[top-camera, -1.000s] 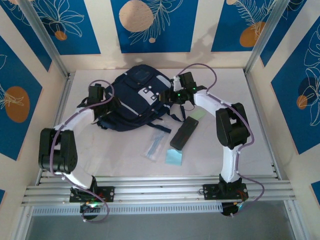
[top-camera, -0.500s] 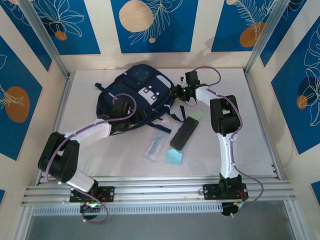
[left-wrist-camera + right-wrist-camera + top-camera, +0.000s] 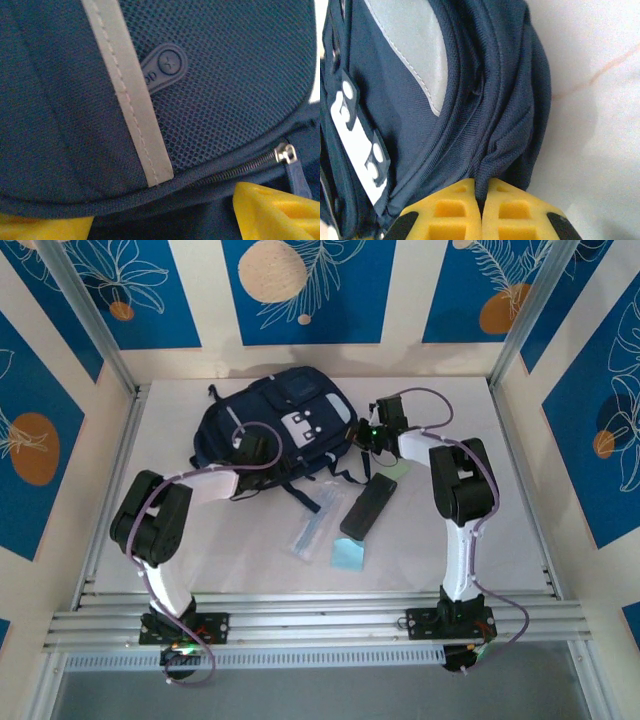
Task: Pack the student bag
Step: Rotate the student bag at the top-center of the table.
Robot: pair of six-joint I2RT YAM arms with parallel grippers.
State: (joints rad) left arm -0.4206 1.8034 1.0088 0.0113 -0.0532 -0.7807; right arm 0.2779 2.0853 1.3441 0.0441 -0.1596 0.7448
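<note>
The student bag [image 3: 270, 420], dark navy with a grey stripe and a light front patch, lies flat at the back middle of the table. My left gripper [image 3: 250, 452] is at the bag's near edge. In the left wrist view it [image 3: 160, 227] stands open, its yellow fingertips [image 3: 272, 210] wide apart over the bag's mesh [image 3: 225, 75], with a zip pull [image 3: 285, 152] close by. My right gripper [image 3: 362, 430] is at the bag's right side. In the right wrist view it [image 3: 482, 200] is shut on a fold of the bag's fabric [image 3: 495, 125].
A black case [image 3: 367, 507] lies in front of the bag on the right. Beside it are a clear pouch [image 3: 312, 530], a light blue card [image 3: 347, 555] and a green note [image 3: 398, 468]. Black straps [image 3: 310, 490] trail from the bag. Walls close off the sides and back.
My right gripper has shut on the bag's side fabric. My left arm has swung right along the bag's near edge, still open. The bag has turned and shifted slightly back.
</note>
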